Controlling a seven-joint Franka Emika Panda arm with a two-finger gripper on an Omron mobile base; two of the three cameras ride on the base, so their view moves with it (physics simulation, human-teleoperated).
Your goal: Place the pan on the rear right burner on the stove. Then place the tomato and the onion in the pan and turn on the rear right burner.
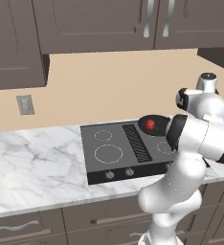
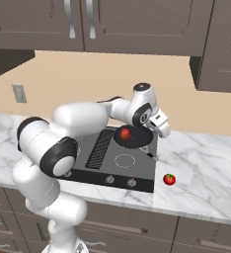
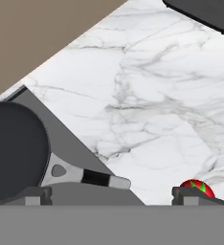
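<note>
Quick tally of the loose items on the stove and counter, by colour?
Black: 1, the pan on the stove's rear right burner.
Dull red: 1, the onion in the pan.
Bright red with green top: 1, the tomato on the counter, right of the stove.
Total: 3

Even, soft rendered light; faint shadows, no glare, sharp.

- Worktop [image 1: 32, 158]: white marble with grey veins, smooth and polished.
- Stove [image 1: 97, 170]: flat dark grey, matt, like glass.
- Pan [image 3: 13, 148]: matt black, with a grey metal neck on its handle.
- Tomato [image 2: 170, 179]: glossy red.
- Cabinets [image 1: 95, 24]: brown wood, matt.
</note>
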